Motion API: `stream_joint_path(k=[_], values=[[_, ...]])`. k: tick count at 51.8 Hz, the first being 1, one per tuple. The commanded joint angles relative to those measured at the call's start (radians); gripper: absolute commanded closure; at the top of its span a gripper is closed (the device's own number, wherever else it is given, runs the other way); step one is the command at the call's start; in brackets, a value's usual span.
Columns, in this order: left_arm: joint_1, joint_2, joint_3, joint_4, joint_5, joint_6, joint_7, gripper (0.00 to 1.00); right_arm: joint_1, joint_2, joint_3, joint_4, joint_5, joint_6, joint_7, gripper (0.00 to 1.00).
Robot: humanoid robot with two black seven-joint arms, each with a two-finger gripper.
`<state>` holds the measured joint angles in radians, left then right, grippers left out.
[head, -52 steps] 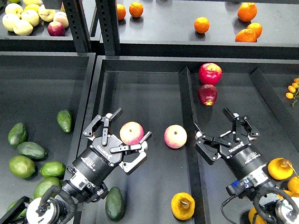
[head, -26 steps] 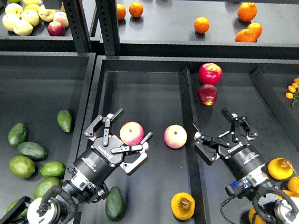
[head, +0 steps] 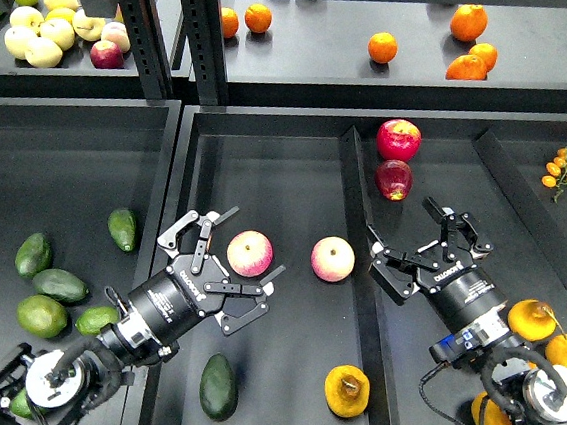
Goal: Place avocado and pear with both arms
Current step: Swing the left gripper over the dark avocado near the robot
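The dark green avocado (head: 218,387) lies at the near left of the middle bin (head: 268,154). The pear (head: 347,390), yellow-orange with a brown sunken end, lies to its right near the bin's divider. My left gripper (head: 256,243) is open and empty, above and beyond the avocado, with a pink-and-yellow apple (head: 250,253) between its spread fingers in this view. My right gripper (head: 402,223) is open and empty over the right bin, beyond and to the right of the pear.
A second pink-and-yellow apple (head: 332,259) lies beside the divider (head: 361,265). Two red apples (head: 398,139) lie farther back. Several lime-green avocados (head: 42,316) fill the left bin. More pears (head: 532,320) lie at the near right. Oranges (head: 382,47) sit on the back shelf.
My left arm has drawn back to the left, and its gripper has shifted slightly left. My right gripper has barely moved.
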<state>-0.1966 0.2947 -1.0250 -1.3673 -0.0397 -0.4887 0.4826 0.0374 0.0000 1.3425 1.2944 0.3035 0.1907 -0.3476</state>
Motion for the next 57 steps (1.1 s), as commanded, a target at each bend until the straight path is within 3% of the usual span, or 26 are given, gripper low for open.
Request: stream_joint_path(k=[1, 8, 16, 26, 33, 45, 57], values=[[-0.127, 0.144, 0.115, -0.001, 0.053, 0.0, 0.006, 0.01, 0.041, 0.0, 0.035, -0.004, 0.0, -0.046, 0.001, 0.0], [-0.346, 0.283, 0.305, -0.001, 0.127, 0.0, 0.006, 0.01, 0.116, 0.0, 0.098, -0.043, -0.001, -0.134, 0.002, 0.0], [-0.587, 0.36, 0.541, 0.004, 0.208, 0.0, 0.006, 0.01, 0.197, 0.0, 0.135, -0.109, -0.003, -0.152, 0.002, 0.0], [-0.921, 0.35, 0.933, 0.01, 0.231, 0.0, 0.006, 0.01, 0.259, 0.0, 0.135, -0.158, -0.003, -0.18, 0.002, 0.0], [-1.098, 0.262, 1.158, 0.034, 0.238, 0.0, 0.006, 0.01, 0.311, 0.0, 0.136, -0.198, -0.003, -0.217, 0.002, 0.0], [-1.242, 0.101, 1.425, 0.071, 0.317, 0.0, 0.006, 0.01, 0.407, 0.0, 0.135, -0.267, -0.003, -0.264, 0.002, 0.0], [-1.285, -0.051, 1.588, 0.16, 0.342, 0.0, 0.006, 0.01, 0.464, 0.0, 0.135, -0.329, -0.003, -0.264, 0.001, 0.0]])
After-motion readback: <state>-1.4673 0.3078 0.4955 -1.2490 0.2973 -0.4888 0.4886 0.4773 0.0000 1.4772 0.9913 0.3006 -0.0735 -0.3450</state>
